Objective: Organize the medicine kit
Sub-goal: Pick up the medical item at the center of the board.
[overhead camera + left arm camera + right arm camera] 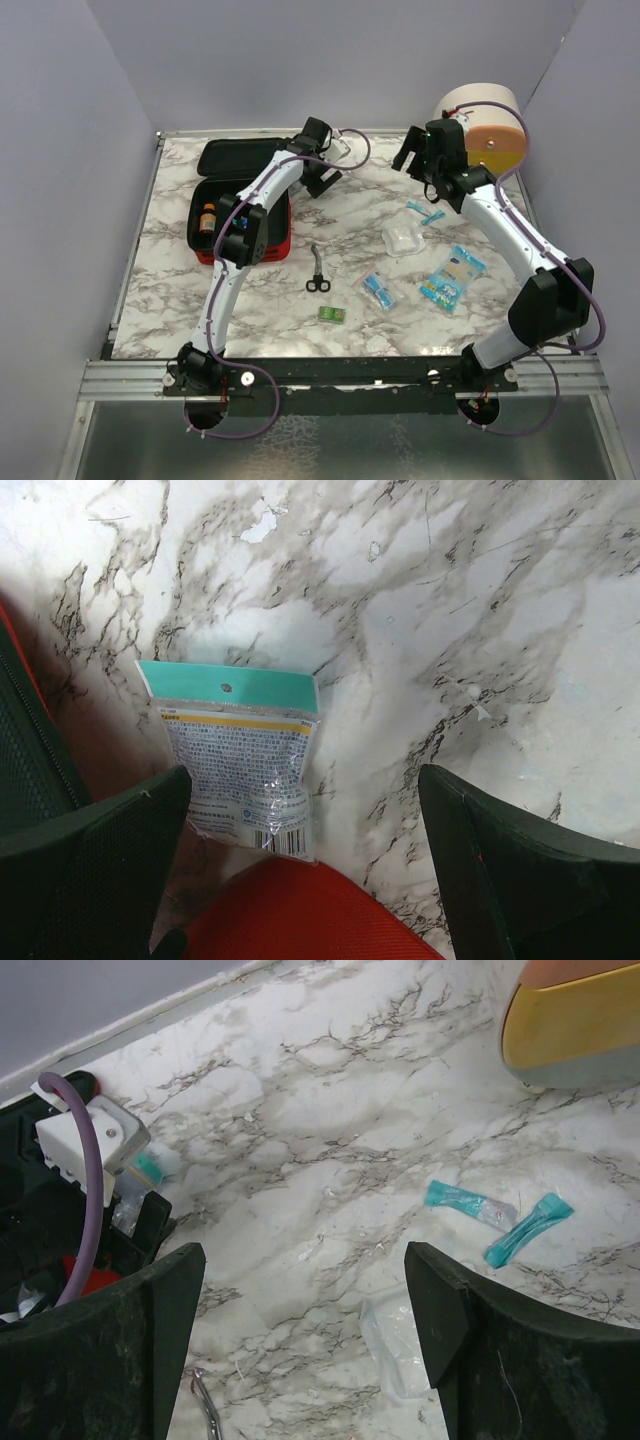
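Medicine kit [205, 190], one: red zippered case lying open at the left of the marble table [270, 330], black inside, lid laid flat behind it. One orange-capped bottle [208, 218] stands in its left half. The left arm crosses the right half and hides the rest of the interior.

Left gripper [325, 170], one: just beyond the kit's back right corner, fingers spread wide, nothing between them. Only its wrist view clearly shows what lies below it: one printed packet [240, 765] with a teal header, flat on the marble, its lower edge against the kit's red fabric.

Scissors [317, 272], one pair, black handles, mid-table. Small green packet [332, 315], one, near the front edge. Blue strip packet [378, 291], one, just right of it. Clear pouch [404, 238], one, behind these. Teal sachets [425, 210], two, lying close together; the right wrist view separates them clearly. Large blue-and-white packet [453, 277], one, towards the right edge.

Right gripper [412, 150], one: raised over the back of the table, fingers apart and empty.

Round container [485, 125], one, cream and orange, at the back right corner. The right wrist view catches only part of it.
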{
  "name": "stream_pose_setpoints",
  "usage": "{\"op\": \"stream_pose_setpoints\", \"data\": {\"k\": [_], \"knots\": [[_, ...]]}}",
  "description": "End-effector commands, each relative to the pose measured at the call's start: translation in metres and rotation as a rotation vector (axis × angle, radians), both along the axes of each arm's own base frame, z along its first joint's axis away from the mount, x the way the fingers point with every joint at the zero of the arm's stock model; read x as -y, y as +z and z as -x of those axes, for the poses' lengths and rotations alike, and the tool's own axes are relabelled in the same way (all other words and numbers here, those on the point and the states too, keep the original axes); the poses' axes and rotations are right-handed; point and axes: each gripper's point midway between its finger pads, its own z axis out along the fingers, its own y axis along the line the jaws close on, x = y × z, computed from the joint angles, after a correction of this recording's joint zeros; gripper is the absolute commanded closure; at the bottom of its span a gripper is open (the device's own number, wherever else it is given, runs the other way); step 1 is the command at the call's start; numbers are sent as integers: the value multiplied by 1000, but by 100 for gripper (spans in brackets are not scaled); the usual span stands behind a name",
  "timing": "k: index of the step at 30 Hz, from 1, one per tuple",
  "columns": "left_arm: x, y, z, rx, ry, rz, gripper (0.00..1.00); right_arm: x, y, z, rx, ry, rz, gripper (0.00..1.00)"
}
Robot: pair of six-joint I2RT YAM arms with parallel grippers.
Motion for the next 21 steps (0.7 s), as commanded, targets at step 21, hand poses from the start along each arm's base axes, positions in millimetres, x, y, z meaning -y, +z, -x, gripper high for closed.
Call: {"op": "stream_pose_setpoints", "data": {"k": [21], "knots": [[-43,-52,14,-179,217,63,29,5,8,-2,24,-34,-45,19]]}}
